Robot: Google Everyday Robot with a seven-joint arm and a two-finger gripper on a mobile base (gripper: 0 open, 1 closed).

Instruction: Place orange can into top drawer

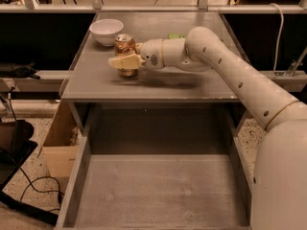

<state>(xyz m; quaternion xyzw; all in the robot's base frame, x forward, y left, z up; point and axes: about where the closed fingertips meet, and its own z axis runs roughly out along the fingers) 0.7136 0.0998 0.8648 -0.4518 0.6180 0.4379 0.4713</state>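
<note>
The orange can (124,43) stands upright on the grey tabletop (158,83), left of centre and just in front of a white bowl. My gripper (123,57) reaches in from the right and sits around the can's lower half, with its cream near side crossing the front of the can. The top drawer (158,190) is pulled out below the table's front edge, with nothing lying on its flat bottom.
A white bowl (106,30) stands at the table's back left, close behind the can. A bit of a green snack bag (176,35) shows behind my arm. A cardboard box (60,145) and cables lie on the floor left of the drawer.
</note>
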